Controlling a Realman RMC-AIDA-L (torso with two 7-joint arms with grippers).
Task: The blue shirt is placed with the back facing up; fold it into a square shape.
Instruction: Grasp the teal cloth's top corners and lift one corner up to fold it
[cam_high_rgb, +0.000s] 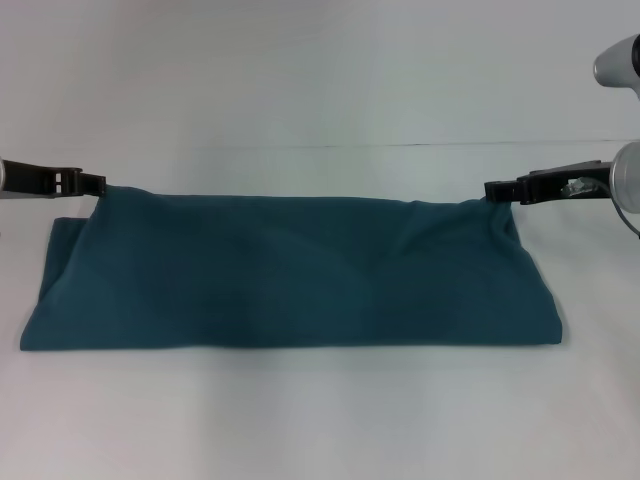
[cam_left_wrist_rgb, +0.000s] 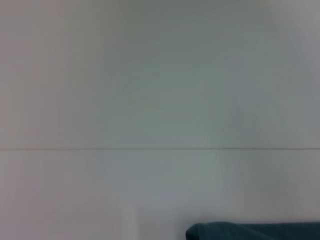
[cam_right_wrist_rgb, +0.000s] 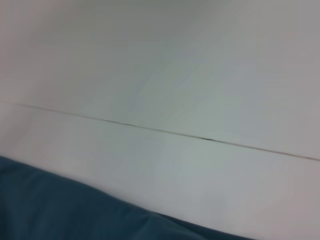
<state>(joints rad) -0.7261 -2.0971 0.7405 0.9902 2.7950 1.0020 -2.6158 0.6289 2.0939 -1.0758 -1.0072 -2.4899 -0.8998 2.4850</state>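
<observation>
Nearest the camera is the long front fold of the blue shirt (cam_high_rgb: 290, 275), running straight across the lower middle of the head view. It lies there because the shirt is already folded into a long, flat band on the white table (cam_high_rgb: 320, 90).

At the band's upper left corner, the left gripper (cam_high_rgb: 98, 184) has its fingers pinched shut on the cloth. At the upper right corner, the right gripper (cam_high_rgb: 492, 190) pinches the cloth too, and little wrinkles pull toward it. Both hold the back edge at its two ends, so the edge stays tight and straight between them. The arms reach in from the left and right sides of the frame.

In both wrist views only a bit of blue cloth shows at the bottom, with bare table and a thin dark seam line (cam_right_wrist_rgb: 160, 131) beyond it.

I think the band is still too long to be a square, so more folding is needed.
</observation>
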